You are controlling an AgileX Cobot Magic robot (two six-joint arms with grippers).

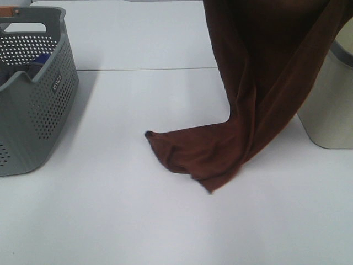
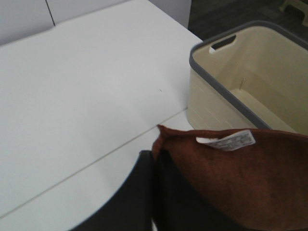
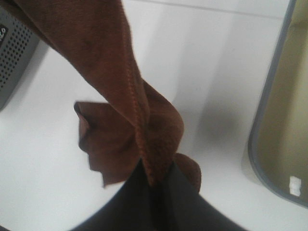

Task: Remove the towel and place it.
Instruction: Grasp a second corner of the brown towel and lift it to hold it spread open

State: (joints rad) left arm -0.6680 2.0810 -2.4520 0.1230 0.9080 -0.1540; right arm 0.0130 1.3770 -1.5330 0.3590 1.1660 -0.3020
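Findings. The towel (image 1: 259, 83) hangs from above the top edge of the exterior high view, right of centre. Its lower end is folded on the white table (image 1: 110, 221) near the middle.

- **Left gripper** (image 2: 156, 166): closed on the towel's hemmed corner, beside the white tag (image 2: 226, 141).
- **Right gripper** (image 3: 156, 185): clamped on a bunched edge of the same cloth.
- **Long axis:** it runs from the held end down and leftward to the trailing tail.
- **Cream bin** (image 1: 325, 110): stands just right of the hanging cloth, on the right arm's side.
- **Grey perforated basket** (image 1: 49, 105): sits well apart at the far left.

Assessment: the tail lies on the opposite side of the hold from the bin. Any carry to the right would likely drag the tail unless the cloth is raised first.
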